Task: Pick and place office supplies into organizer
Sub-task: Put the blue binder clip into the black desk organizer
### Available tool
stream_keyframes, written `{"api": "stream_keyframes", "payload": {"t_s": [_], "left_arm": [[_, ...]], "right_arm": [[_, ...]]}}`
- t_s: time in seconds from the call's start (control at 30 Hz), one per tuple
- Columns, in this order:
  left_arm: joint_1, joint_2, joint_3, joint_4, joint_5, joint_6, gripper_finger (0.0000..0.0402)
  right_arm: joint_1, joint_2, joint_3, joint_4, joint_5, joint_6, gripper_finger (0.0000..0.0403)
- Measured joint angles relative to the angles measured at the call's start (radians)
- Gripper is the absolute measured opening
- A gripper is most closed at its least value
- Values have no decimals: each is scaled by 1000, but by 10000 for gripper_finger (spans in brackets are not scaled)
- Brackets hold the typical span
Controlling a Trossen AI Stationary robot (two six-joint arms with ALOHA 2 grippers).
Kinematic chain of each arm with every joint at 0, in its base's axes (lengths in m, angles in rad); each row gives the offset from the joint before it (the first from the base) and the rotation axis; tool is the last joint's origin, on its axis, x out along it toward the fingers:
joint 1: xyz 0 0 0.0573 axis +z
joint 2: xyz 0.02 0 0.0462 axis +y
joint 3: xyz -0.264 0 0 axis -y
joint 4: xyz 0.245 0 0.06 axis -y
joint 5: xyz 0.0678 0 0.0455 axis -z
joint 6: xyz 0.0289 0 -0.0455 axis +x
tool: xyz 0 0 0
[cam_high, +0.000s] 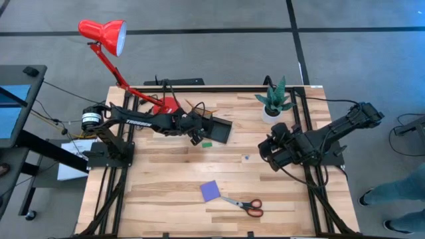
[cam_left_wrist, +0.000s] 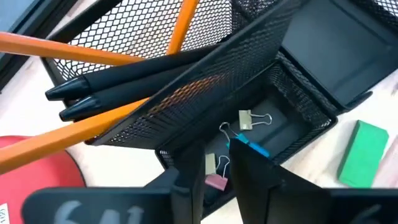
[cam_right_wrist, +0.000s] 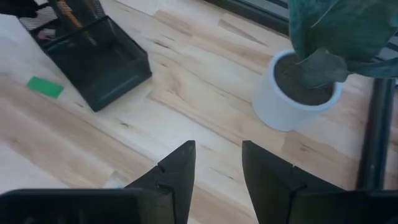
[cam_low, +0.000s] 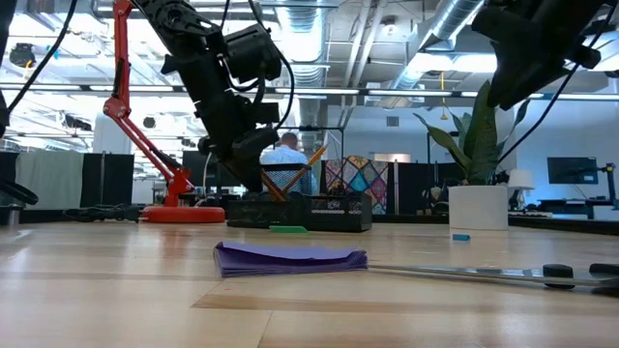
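While our left gripper (cam_left_wrist: 221, 174) hangs slightly parted over the organizer (cam_left_wrist: 292, 87), our right gripper (cam_right_wrist: 217, 165) moves, open and holding nothing, near the plant (cam_right_wrist: 311, 74).

Even bright overhead light; ceiling strips (cam_low: 58, 92) glare in low view; soft faint shadows on tabletop (cam_high: 172, 179); near tabletop edge blurred.

One black wire-mesh organizer (cam_high: 218, 129) sits on the table. Three orange pencils (cam_left_wrist: 56, 48) and two black pens (cam_left_wrist: 118, 84) stand in it, with at least three binder clips (cam_left_wrist: 252, 119). Elsewhere: one green eraser (cam_high: 207, 142), one purple square notepad (cam_high: 211, 190), one pair of red-handled scissors (cam_high: 244, 205).
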Motion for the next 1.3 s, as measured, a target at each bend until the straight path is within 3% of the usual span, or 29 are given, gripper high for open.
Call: {"api": "stream_keyframes", "payload": {"t_s": [0.17, 0.27, 0.4, 0.5, 0.7, 0.87, 1.07, 1.3], "left_arm": [[-3, 0, 0, 18, 5, -6, 72], [-7, -3, 0, 15, 35, -5, 72], [-8, -26, 1, 7, 67, -19, 72], [-8, -64, 1, 9, 86, -20, 72], [-9, -145, 1, -17, 89, -20, 73], [-34, -192, 1, -39, 97, -28, 73], [-92, -232, 1, 2, 221, -12, 73], [-191, -191, 2, 196, 323, 47, 73]], "right_arm": [[13, 28, 0, 53, -37, -15, 127], [25, 85, 0, 123, -89, -103, 127], [9, 180, 0, 243, -225, -305, 127], [-19, 256, 0, 321, -303, -350, 127], [-39, 324, 0, 321, -302, -361, 135], [-51, 333, 0, 419, -347, -421, 147], [-65, 335, 0, 443, -347, -410, 149], [-69, 317, 0, 385, -339, -408, 131]]}}
